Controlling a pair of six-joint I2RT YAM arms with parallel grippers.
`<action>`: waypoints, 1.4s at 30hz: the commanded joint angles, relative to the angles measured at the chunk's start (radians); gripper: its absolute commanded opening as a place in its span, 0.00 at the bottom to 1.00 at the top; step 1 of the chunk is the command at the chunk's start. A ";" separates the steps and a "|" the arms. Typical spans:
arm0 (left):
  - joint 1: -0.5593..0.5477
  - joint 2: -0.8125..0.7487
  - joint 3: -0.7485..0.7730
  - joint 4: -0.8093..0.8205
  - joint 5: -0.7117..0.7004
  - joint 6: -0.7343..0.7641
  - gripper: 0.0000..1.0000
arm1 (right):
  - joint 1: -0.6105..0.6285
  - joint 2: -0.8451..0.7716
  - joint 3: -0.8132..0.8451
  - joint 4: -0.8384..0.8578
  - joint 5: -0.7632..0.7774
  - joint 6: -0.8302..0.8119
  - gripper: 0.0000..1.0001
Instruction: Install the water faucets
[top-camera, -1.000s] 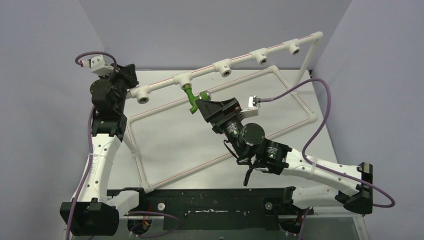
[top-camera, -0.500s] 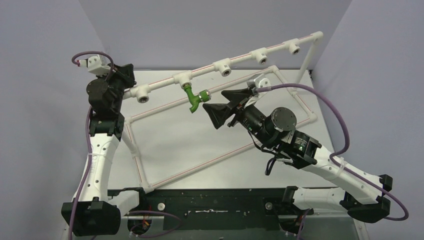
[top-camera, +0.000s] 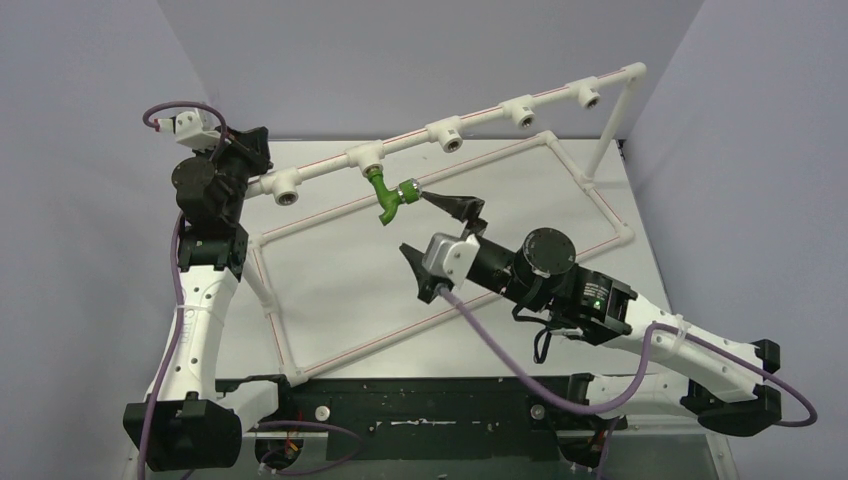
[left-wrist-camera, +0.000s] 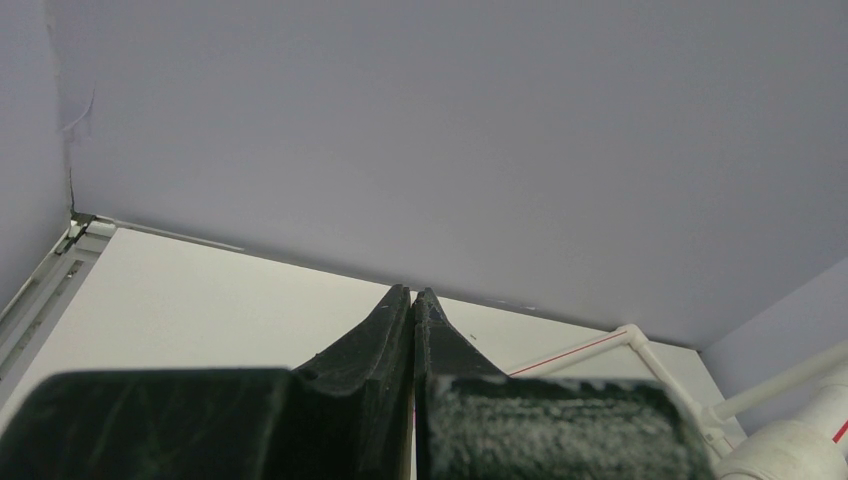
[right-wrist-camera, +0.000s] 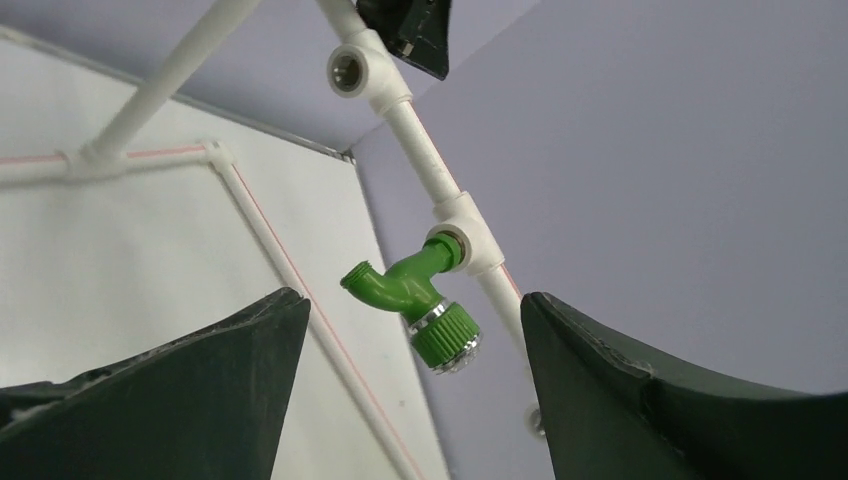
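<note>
**One green tap in the rail, right claw spread beside it, four sockets bare**

From overhead I saw the water faucet (top-camera: 384, 196) hanging spout-down from the second tee fitting (top-camera: 365, 157) of the white pipe rail (top-camera: 480, 121). My right gripper (top-camera: 414, 222) had its jaws wide apart, with one fingertip just beside the tap's knob, gripping nothing. The left gripper (top-camera: 255, 152) sat by the rail's left end. The other four tees showed open sockets, and I saw no spare taps. On the left wrist view its fingers (left-wrist-camera: 385, 330) were pressed together on nothing. On the right wrist view the water faucet (right-wrist-camera: 415, 295) sat in its tee, framed between my spread fingers (right-wrist-camera: 200, 385) and touching neither. I judged one install done or nearly so, though I could not tell how tight it was. Four sockets remained.
</note>
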 joint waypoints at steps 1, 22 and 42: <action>0.015 0.124 -0.111 -0.317 0.029 -0.008 0.00 | 0.088 0.040 0.006 -0.003 0.148 -0.433 0.80; 0.020 0.133 -0.112 -0.312 0.048 -0.015 0.00 | 0.107 0.203 -0.120 0.334 0.410 -0.952 0.74; 0.024 0.145 -0.111 -0.311 0.058 -0.020 0.00 | 0.002 0.278 -0.144 0.451 0.296 -0.873 0.62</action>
